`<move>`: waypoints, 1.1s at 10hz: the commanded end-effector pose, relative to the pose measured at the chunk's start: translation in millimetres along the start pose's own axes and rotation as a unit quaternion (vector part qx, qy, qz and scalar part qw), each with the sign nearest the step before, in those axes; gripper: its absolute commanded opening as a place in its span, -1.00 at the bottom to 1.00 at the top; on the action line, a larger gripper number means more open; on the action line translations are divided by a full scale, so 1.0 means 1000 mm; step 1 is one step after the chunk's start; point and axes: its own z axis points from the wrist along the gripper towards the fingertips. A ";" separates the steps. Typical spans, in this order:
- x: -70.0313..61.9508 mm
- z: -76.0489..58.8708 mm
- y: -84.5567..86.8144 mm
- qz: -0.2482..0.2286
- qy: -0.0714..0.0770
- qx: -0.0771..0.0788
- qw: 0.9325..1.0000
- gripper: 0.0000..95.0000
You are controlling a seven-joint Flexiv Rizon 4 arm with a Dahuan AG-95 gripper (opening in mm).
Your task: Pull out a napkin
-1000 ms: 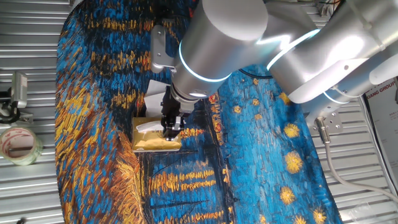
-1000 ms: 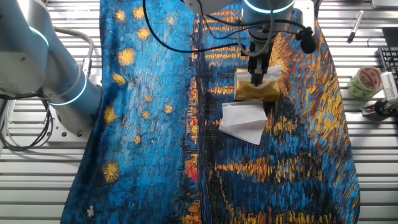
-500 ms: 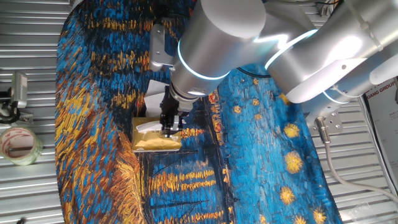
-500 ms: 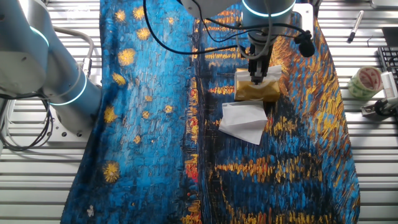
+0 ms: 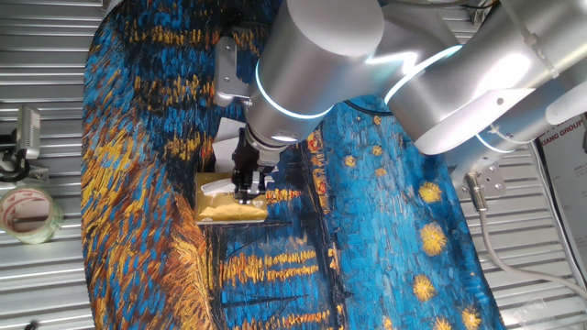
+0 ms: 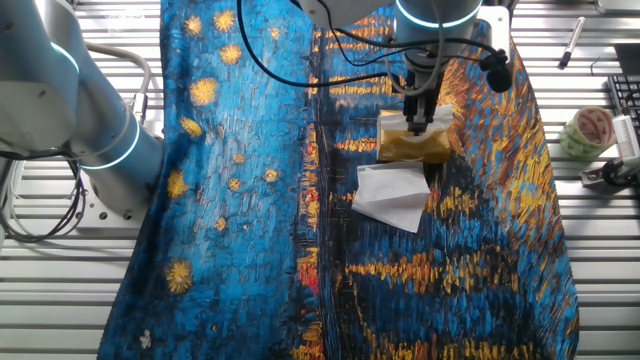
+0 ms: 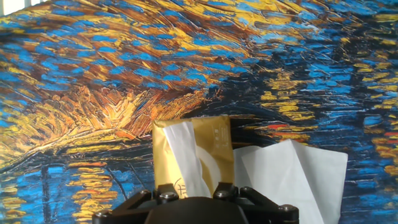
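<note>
A gold tissue pack point(image 5: 229, 205) point(image 6: 410, 148) point(image 7: 211, 143) lies flat on the painted cloth. The white napkin point(image 5: 216, 188) point(image 6: 441, 117) point(image 7: 185, 155) sticks out of its top slot as a creased strip. My gripper point(image 5: 246, 192) point(image 6: 417, 127) stands upright on top of the pack, with its fingers close together on the napkin's near end. The hand view shows along its bottom edge the black body of the hand, which hides the fingertips and the napkin's end. A flatter white sheet point(image 6: 392, 196) point(image 7: 292, 180) lies on the cloth beside the pack.
The blue and gold cloth point(image 5: 385, 229) point(image 6: 240, 200) covers a slatted metal table. A tape roll point(image 5: 27, 213) point(image 6: 590, 130) sits off the cloth, and a pen point(image 6: 572, 40) lies at the far corner. The arm's base point(image 6: 90, 130) stands beside the cloth.
The hand has shifted a little sideways over the pack, leftward in one fixed view. The pack and the loose sheet have not moved.
</note>
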 end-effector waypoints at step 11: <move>0.001 0.000 0.000 0.011 0.005 -0.002 1.000 -1.00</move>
